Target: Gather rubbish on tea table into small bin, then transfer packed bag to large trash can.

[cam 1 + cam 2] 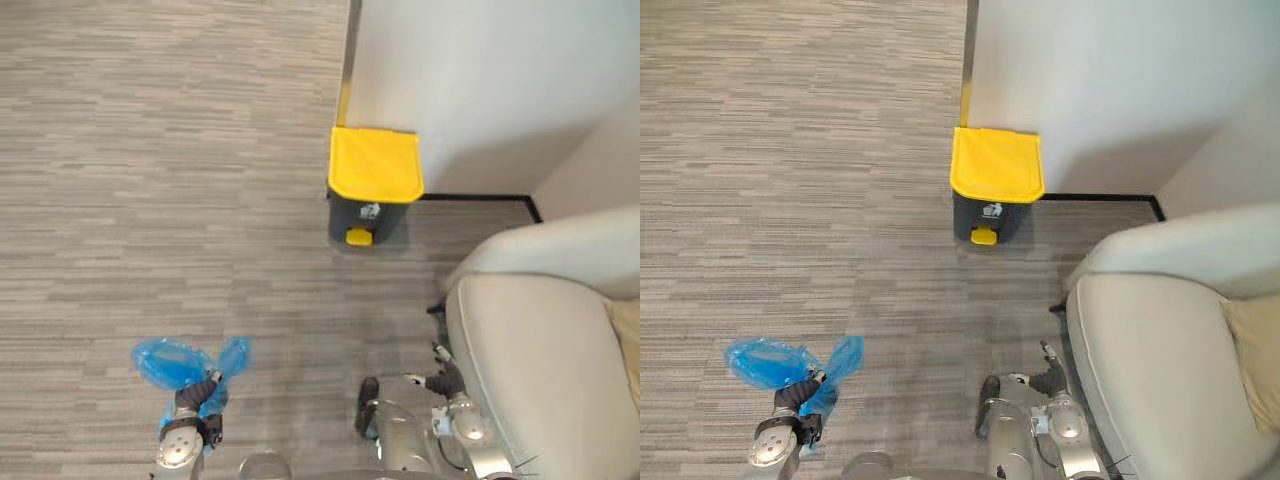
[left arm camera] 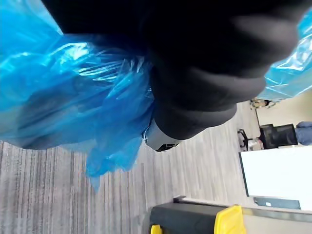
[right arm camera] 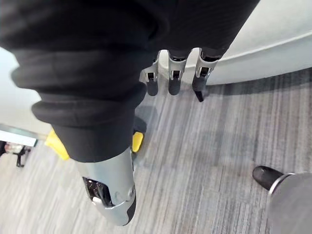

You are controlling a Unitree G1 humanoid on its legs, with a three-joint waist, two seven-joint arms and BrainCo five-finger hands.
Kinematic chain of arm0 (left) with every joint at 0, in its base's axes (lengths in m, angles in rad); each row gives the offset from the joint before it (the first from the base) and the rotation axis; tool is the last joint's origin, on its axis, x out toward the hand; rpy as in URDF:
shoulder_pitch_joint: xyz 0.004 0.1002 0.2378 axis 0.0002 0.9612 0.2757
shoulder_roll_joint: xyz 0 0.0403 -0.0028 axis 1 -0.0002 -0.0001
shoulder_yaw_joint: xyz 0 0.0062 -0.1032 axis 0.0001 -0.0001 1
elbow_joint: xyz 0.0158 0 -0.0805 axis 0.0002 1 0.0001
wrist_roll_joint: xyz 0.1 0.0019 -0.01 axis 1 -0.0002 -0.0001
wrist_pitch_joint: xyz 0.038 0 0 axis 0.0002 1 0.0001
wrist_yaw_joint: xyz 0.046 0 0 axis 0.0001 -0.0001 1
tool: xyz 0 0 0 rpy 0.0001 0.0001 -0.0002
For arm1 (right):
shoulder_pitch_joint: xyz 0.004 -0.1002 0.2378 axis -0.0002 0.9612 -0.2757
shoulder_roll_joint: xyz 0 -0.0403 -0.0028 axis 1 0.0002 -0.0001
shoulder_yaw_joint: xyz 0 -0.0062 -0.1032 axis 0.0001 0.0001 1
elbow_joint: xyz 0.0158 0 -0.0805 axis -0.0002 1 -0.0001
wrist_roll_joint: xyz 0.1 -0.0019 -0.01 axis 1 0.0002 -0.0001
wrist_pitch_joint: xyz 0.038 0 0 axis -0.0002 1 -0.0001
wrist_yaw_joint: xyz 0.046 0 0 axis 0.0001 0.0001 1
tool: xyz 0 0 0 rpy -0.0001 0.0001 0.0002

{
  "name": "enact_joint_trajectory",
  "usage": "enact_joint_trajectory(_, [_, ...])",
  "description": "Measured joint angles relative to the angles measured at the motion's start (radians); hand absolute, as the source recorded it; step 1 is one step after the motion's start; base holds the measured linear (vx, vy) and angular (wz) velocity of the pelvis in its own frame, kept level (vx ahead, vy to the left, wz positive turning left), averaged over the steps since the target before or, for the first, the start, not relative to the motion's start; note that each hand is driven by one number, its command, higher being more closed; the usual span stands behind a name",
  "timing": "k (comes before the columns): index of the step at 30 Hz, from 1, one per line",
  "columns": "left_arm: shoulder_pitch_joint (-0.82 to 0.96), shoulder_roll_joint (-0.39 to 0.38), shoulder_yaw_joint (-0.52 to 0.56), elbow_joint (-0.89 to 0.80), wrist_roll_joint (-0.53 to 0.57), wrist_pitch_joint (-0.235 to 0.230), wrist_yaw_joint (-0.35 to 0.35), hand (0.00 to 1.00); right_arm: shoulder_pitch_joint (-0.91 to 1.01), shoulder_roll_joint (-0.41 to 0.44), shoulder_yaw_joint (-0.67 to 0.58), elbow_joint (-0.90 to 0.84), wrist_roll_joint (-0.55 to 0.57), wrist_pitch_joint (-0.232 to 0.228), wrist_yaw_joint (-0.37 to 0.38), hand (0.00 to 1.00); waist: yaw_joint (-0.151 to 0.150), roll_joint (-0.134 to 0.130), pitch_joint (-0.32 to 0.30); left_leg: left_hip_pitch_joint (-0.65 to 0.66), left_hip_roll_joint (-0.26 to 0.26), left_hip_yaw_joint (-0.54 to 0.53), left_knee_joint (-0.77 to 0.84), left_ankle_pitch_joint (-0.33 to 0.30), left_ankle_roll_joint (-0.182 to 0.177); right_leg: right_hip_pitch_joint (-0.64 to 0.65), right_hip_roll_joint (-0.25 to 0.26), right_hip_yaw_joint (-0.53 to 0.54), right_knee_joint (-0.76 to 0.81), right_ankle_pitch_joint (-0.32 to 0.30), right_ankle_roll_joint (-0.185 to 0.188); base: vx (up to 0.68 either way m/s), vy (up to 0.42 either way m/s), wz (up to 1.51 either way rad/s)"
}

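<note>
at the lower left the left hand (image 1: 192, 398) is closed on the gathered neck of a blue plastic bag (image 1: 163, 362), which bulges out to either side of the hand above the grey carpet (image 1: 150, 170). further right, well apart from the bag, the dark trash can (image 1: 368, 218) stands against the white wall with its yellow lid (image 1: 375, 163) down. at the lower right the right hand (image 1: 445, 380) hangs empty just beside the pale sofa (image 1: 545, 370), fingers (image 3: 174, 80) relaxed.

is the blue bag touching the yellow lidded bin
Apart. The left eye view shows a wide stretch of carpet between the blue bag in the left hand and the bin.
</note>
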Motion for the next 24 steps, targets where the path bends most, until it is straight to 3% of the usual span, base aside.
enact_joint_trajectory(1, [-0.001,-0.01,-0.002,0.005,0.0,0.001,0.0,1.0,-0.007,-0.004,0.0,-0.001,0.001,0.0,-0.001,0.0,0.0,0.016,0.008,-0.041,0.027,-0.008,0.097,0.048,0.015,0.029,0.018,-0.004,-0.004,-0.019,-0.007,0.5,-0.249,-0.06])
enact_joint_trajectory(2, [0.002,-0.035,-0.004,0.006,0.0,0.002,0.0,1.0,-0.01,-0.003,0.0,-0.005,0.002,0.001,-0.002,0.0,0.005,0.041,0.014,-0.103,0.084,-0.022,0.272,0.167,0.054,0.105,0.055,-0.006,-0.046,-0.046,-0.026,0.5,-0.157,-0.24])
enact_joint_trajectory(4, [0.006,-0.05,-0.025,0.008,-0.001,0.002,-0.003,1.0,-0.012,0.014,-0.003,-0.016,0.012,0.001,-0.007,0.0,0.03,0.039,0.016,-0.187,0.099,-0.013,0.401,0.071,0.056,0.209,0.086,0.005,-0.11,-0.077,-0.043,0.5,-0.095,-0.29])
enact_joint_trajectory(5, [-0.005,-0.049,-0.033,0.008,-0.001,0.002,-0.004,1.0,-0.017,0.018,-0.008,-0.015,0.015,-0.001,-0.006,0.0,0.031,0.014,0.02,-0.258,0.066,0.008,0.367,0.023,0.068,0.267,0.085,0.013,-0.171,-0.081,-0.043,0.47,-0.079,-0.2])
enact_joint_trajectory(7, [-0.016,-0.048,-0.033,0.008,-0.001,0.001,-0.005,1.0,-0.032,0.016,-0.011,-0.015,0.02,-0.002,-0.009,0.0,0.045,-0.005,0.022,-0.331,0.032,0.052,0.233,0.011,0.081,0.326,0.086,0.032,-0.239,-0.082,-0.041,0.51,-0.038,-0.3])
enact_joint_trajectory(8, [-0.021,-0.049,-0.032,0.006,-0.001,0.0,-0.005,1.0,-0.04,0.011,-0.02,-0.004,0.02,-0.002,-0.014,0.0,0.056,-0.015,0.029,-0.366,-0.003,0.056,0.084,0.017,0.076,0.369,0.084,0.052,-0.275,-0.086,-0.023,0.57,0.072,-0.46])
enact_joint_trajectory(9, [-0.02,-0.05,-0.028,0.006,-0.001,0.001,-0.005,1.0,-0.053,0.012,-0.032,0.022,0.02,-0.002,-0.02,0.0,0.058,-0.017,0.03,-0.371,-0.03,0.047,-0.082,0.043,0.046,0.401,0.081,0.066,-0.29,-0.092,0.005,0.57,0.112,-0.51])
enact_joint_trajectory(10, [-0.016,-0.051,-0.026,0.006,-0.001,0.001,-0.005,1.0,-0.06,0.013,-0.044,0.035,0.02,-0.002,-0.027,0.0,0.058,-0.014,0.029,-0.361,-0.044,0.036,-0.186,0.079,0.037,0.414,0.081,0.073,-0.291,-0.103,0.021,0.49,0.173,-0.74])
enact_joint_trajectory(11, [-0.008,-0.053,-0.022,0.008,-0.001,0.001,-0.003,1.0,-0.066,0.01,-0.052,0.059,0.02,0.0,-0.034,0.0,0.072,-0.006,0.027,-0.337,-0.054,0.025,-0.265,0.301,0.112,0.433,0.086,0.107,-0.274,-0.14,0.06,0.49,0.148,-0.57])
enact_joint_trajectory(12, [-0.02,-0.045,-0.017,0.015,-0.001,0.004,-0.002,1.0,-0.06,0.022,-0.05,0.066,0.02,0.002,-0.042,0.0,0.075,-0.04,0.015,-0.333,-0.082,0.04,-0.243,0.277,0.123,0.438,0.051,0.112,-0.268,-0.149,0.077,0.51,0.15,-0.42])
enact_joint_trajectory(15, [-0.058,-0.048,-0.016,0.009,-0.001,0.003,-0.003,1.0,-0.053,0.021,-0.065,0.074,0.02,0.002,-0.046,0.0,0.066,-0.06,0.007,-0.323,-0.13,0.053,-0.235,0.208,0.152,0.417,-0.016,0.092,-0.184,-0.161,0.112,0.45,0.152,0.13])
enact_joint_trajectory(18, [-0.037,-0.024,-0.03,0.008,0.0,0.007,-0.001,1.0,-0.052,0.043,-0.064,0.09,0.019,0.006,-0.045,0.0,0.04,-0.056,0.008,-0.16,-0.173,0.059,-0.29,0.133,0.173,0.267,-0.11,0.094,0.307,-0.122,0.171,0.42,0.153,0.04])
enact_joint_trajectory(19, [-0.035,-0.009,-0.036,0.005,0.0,0.008,0.001,1.0,-0.047,0.048,-0.06,0.099,0.019,0.006,-0.045,0.0,0.038,-0.056,0.007,-0.127,-0.173,0.054,-0.303,0.123,0.178,0.24,-0.11,0.092,0.358,-0.146,0.139,0.37,0.067,0.25])
enact_joint_trajectory(21, [-0.042,0.013,-0.036,0.003,0.0,0.009,0.002,1.0,-0.047,0.054,-0.055,0.1,0.019,0.007,-0.045,0.0,0.024,-0.049,0.01,-0.079,-0.173,0.03,-0.342,0.122,0.177,0.186,-0.089,0.08,0.335,-0.184,0.119,0.38,0.003,0.39])
enact_joint_trajectory(24, [-0.049,0.025,-0.033,0.004,0.0,0.01,0.004,1.0,-0.055,0.046,-0.058,0.121,0.019,0.009,-0.045,0.0,0.008,-0.054,0.007,-0.028,-0.165,-0.007,-0.371,0.121,0.175,0.128,-0.028,0.051,0.037,-0.174,0.087,0.31,-0.068,0.43])
